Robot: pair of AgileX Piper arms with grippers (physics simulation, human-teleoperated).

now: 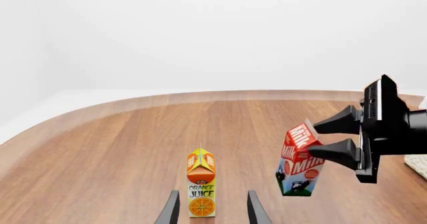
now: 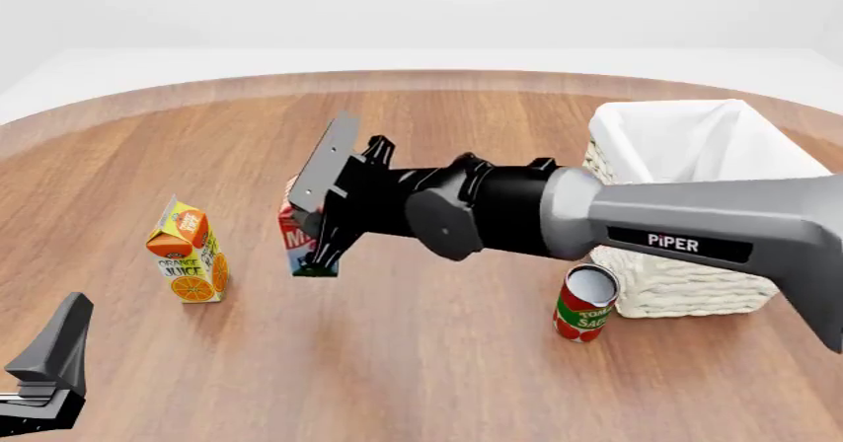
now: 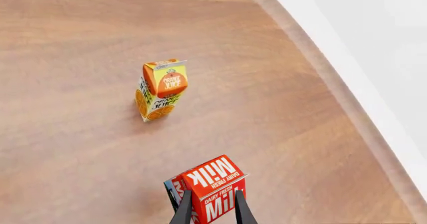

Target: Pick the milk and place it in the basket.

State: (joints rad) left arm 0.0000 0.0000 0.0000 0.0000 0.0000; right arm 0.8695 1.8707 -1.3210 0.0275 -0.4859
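Milk is pinched near its red top between my right jaws, tilted and seemingly just clear of the worktop, so I judge the lift is underway. From the carton, the basket sits at about three o'clock, with the tomato can before it; next I must raise the carton above the rim and swing right. My left jaws stand spread, holding nothing. I count one milk, one juice carton, one can, one basket
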